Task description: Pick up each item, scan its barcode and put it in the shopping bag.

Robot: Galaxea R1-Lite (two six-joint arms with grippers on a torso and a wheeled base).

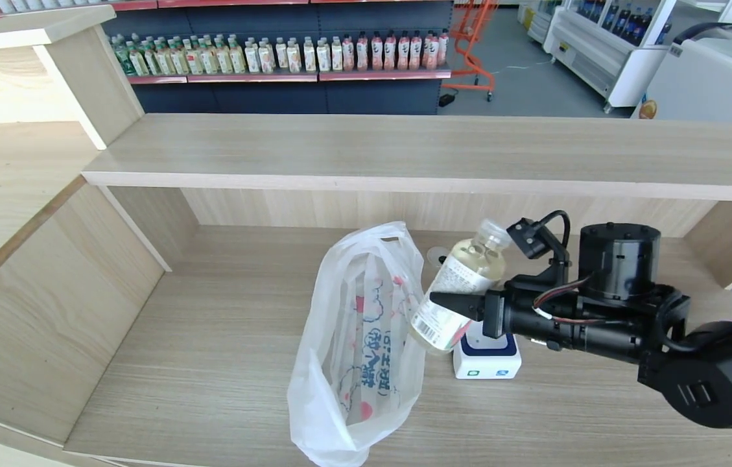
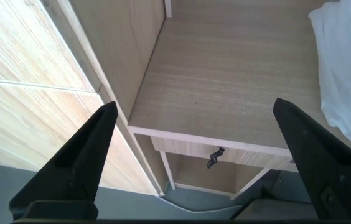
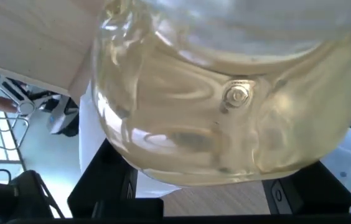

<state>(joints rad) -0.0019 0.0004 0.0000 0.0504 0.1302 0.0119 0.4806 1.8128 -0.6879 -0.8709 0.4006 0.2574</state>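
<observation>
The right pincer (image 1: 458, 306) is clenched on a clear plastic bottle (image 1: 469, 272), its dark fingers closed across the lower half of the label. The bottle is tilted, with its cap toward the far right and its base toward the near left. It holds pale yellow liquid, which the right wrist view shows close up through the shoulder. Its white label carries lines of print too fine to make out and a barcode near the base.

Just under the bottle, a small white-and-blue scanner (image 1: 487, 360) sits on the wooden counter (image 1: 210, 337), with two small square marks, one green and one blue, on its near face. Immediately left of the bottle stands the white shopping bag (image 1: 359, 344), mouth open, printed with red and blue characters and a cloud-like drawing. A small round disc (image 1: 437, 254) lies on the counter behind the bottle.

The left pincer (image 2: 194, 155) hangs released, fingers (image 2: 82, 162) spread wide, above the counter's near left corner (image 2: 225, 87).

Far behind, a store shelf (image 1: 288, 76) carries a row of drink bottles.
</observation>
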